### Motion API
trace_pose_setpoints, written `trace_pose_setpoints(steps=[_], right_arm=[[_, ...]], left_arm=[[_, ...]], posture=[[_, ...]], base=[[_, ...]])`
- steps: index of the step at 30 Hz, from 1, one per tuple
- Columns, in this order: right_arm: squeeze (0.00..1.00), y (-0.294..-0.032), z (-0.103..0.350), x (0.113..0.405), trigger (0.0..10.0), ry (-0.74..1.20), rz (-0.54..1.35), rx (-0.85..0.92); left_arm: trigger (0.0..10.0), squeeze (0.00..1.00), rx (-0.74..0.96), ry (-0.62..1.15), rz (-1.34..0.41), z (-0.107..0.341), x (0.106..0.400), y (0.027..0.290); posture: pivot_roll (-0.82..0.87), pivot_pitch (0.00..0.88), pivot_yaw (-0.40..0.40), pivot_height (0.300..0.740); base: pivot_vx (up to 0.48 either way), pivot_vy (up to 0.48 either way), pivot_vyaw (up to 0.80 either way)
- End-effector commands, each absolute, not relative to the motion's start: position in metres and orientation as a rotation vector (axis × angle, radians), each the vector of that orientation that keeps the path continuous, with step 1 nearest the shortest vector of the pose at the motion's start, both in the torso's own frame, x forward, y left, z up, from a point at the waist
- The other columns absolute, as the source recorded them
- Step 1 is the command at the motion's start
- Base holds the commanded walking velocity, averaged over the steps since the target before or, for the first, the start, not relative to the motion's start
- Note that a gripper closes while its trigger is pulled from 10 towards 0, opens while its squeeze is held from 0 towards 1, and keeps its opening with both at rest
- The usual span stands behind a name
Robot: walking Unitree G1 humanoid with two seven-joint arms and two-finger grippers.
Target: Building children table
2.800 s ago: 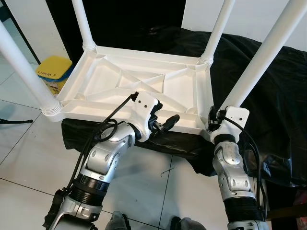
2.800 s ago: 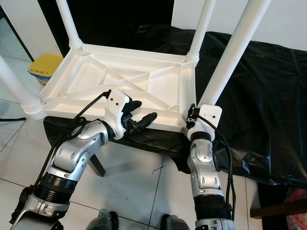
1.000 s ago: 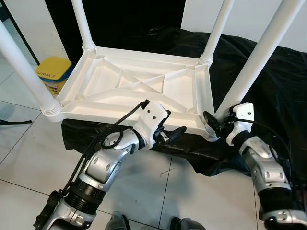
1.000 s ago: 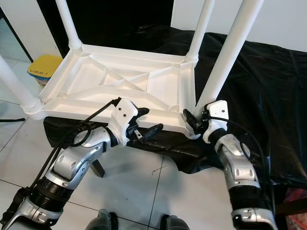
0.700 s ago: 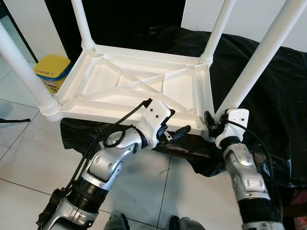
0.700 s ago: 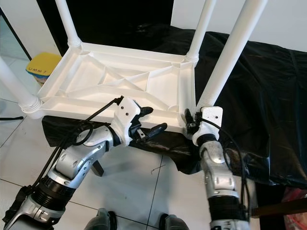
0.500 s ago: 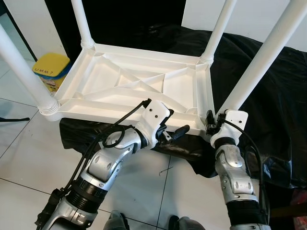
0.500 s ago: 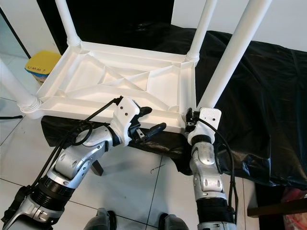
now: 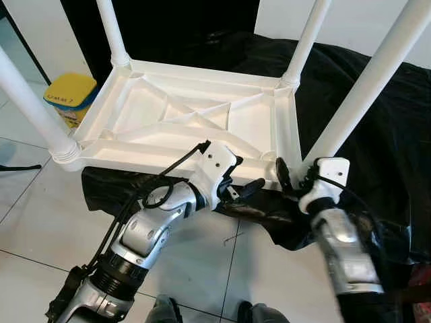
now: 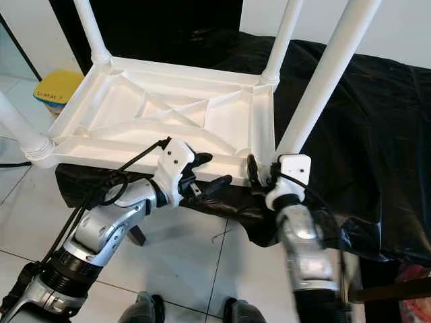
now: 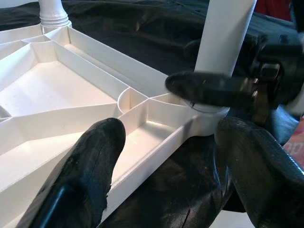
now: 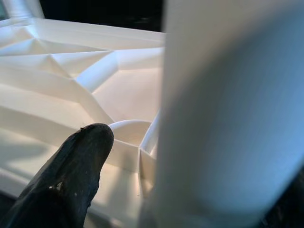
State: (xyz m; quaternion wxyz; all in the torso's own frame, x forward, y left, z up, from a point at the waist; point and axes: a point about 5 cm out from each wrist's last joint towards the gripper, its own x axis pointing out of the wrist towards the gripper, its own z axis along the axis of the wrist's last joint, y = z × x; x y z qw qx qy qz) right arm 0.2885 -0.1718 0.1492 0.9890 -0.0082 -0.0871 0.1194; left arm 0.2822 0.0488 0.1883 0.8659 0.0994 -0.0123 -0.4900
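**Both grippers at the near right corner of the upturned table**

A white plastic children's table (image 9: 195, 121) lies upside down, its ribbed underside facing up, on a black plastic sheet (image 9: 377, 128) spread over a low support. 4 white round plastic legs stand up from its corners: far left leg (image 9: 111, 33), far right leg (image 9: 306, 40), near left leg (image 9: 30, 101) and near right leg (image 9: 370, 81).

The left gripper (image 9: 244, 190) is at the table's near long edge, close to the near right corner. Its 2 black fingers are spread apart with the table's rim between them, 1 finger (image 11: 97, 161) over the inside of the tray-like underside and the other over the black sheet outside. From the left wrist camera the fingers look clear of the rim, not pressing on it.

The right gripper (image 9: 289, 178) is at the foot of the near right leg, where the leg enters its corner socket. 1 black finger (image 12: 71, 175) lies on the table side of the leg, next to the round socket. The leg itself hides the other finger, so I cannot tell whether this gripper is clamped on the leg.

A yellow plastic tub (image 9: 71, 94) sits on the white tiled floor (image 9: 40, 222) beyond the table's left end.
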Motion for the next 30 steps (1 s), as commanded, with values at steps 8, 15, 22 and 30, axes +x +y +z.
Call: trace_pose_setpoints(steps=[8,15,22,30], right_arm=[[0.0,-0.185,0.144,0.299,10.0,-0.094,0.535,-0.177],[0.0,-0.192,0.143,0.312,4.7,-0.074,0.565,-0.196],[0.0,-0.193,0.131,0.316,0.0,-0.05,0.517,-0.174],[0.0,-0.189,0.128,0.308,10.0,-0.072,0.343,-0.086]], left_arm=[[10.0,0.0,0.248,-0.028,-1.224,0.19,0.271,0.04],[10.0,0.0,0.258,-0.028,-1.251,0.189,0.269,0.037],[10.0,0.0,0.252,-0.028,-1.25,0.188,0.268,0.035],[10.0,0.0,0.247,-0.021,-1.243,0.188,0.269,0.037]], posture=[[0.01,0.109,-0.022,0.74],[0.01,0.093,-0.015,0.74],[0.02,0.08,-0.023,0.74],[0.01,0.119,-0.034,0.74]], base=[[0.0,0.0,0.0],[0.0,0.0,0.0],[0.0,0.0,0.0],[0.0,0.0,0.0]])
